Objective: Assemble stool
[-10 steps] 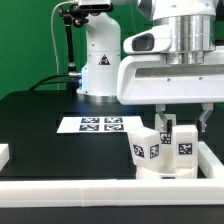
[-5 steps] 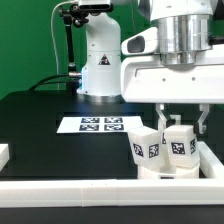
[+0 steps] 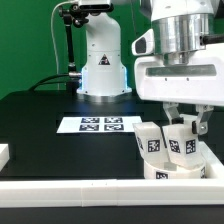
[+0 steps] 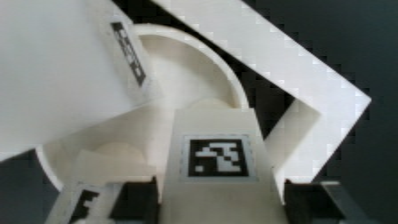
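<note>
In the exterior view my gripper point(image 3: 185, 128) is shut on an upright white stool leg point(image 3: 182, 143) with fiducial tags. The leg stands on the round white seat point(image 3: 172, 171), close to the corner of the white rails. A second leg point(image 3: 152, 143) stands on the seat just to the exterior view's left, tilted a little. In the wrist view the held leg point(image 4: 217, 158) sits between my dark fingers point(image 4: 148, 204), with my gripper point(image 4: 231, 206) closed against its sides. The seat's curved rim point(image 4: 187, 62) and the second leg point(image 4: 68, 75) show behind it.
The marker board point(image 3: 100, 125) lies flat on the black table behind the stool. White border rails run along the front point(image 3: 80, 190) and the exterior view's right point(image 3: 213, 157). The arm's white base point(image 3: 103, 62) stands at the back. A white rail corner point(image 4: 306, 72) lies just past the seat.
My hand has turned in place. The held leg has turned about its axis and now shows two tagged faces. The seat and second leg moved slightly right.
</note>
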Controlling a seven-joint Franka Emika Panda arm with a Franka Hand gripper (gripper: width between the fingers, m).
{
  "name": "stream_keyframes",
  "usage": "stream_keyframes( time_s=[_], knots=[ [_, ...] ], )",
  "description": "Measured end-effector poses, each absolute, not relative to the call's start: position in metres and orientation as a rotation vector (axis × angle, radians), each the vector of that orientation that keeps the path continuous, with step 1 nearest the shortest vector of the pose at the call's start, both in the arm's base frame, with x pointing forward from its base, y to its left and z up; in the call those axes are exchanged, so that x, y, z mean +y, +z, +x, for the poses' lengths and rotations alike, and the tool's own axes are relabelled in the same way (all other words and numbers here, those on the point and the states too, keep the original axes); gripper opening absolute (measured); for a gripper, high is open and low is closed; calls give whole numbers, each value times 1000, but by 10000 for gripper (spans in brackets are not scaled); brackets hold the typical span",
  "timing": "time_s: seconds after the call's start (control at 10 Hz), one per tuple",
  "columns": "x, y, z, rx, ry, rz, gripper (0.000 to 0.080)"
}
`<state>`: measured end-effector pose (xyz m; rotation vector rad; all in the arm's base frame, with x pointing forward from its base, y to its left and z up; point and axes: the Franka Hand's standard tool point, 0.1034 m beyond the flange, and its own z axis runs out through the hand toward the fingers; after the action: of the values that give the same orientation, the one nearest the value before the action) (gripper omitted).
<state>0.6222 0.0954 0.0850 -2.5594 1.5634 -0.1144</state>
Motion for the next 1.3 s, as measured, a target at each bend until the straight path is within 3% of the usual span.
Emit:
stream_keyframes(
  time_s=[1.3],
  knots=[
    [104, 86, 627, 2438, 6, -1637, 337]
  ],
)
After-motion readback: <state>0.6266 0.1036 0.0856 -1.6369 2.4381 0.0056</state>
